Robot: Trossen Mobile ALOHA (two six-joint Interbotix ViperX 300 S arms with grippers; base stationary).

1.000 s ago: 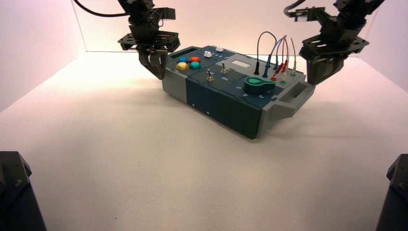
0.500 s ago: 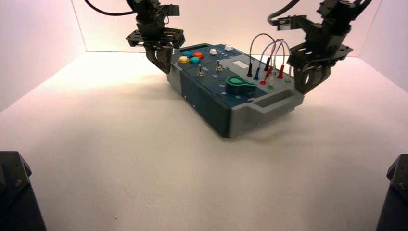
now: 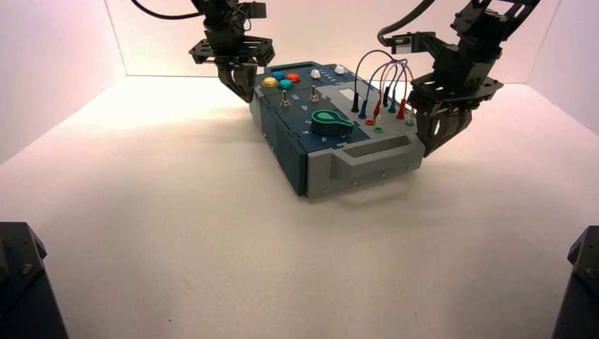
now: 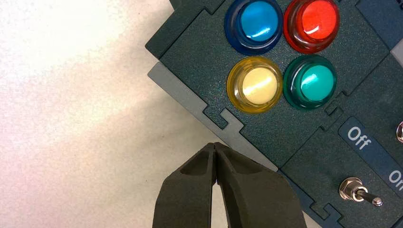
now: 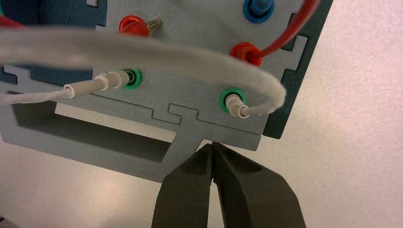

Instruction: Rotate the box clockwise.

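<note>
The long dark teal and grey panel box (image 3: 332,127) lies diagonally far on the white desk (image 3: 176,233), closed left fingers (image 4: 216,156) at its far-left edge, closed right fingers (image 5: 212,154) at its near-right handle corner.

The box (image 3: 332,138) looks like matt plastic: its dark teal top panels carry a fine grainy texture, while the grey edge pieces (image 4: 190,102) are smoother and flat in finish. The four round buttons (image 4: 283,52) are glossy translucent plastic, each catching bright highlights. The toggle switch (image 4: 359,191) is shiny bare metal. The white jumper wire (image 5: 157,54) has a soft, smooth, slightly dull sheath; the red wire (image 5: 294,31) looks a little glossier. The left gripper (image 4: 215,148) and right gripper (image 5: 211,147) have matt, dark, faintly rough jaws. The surface (image 3: 176,233) is white and matt, with a fine pebbled grain.
</note>
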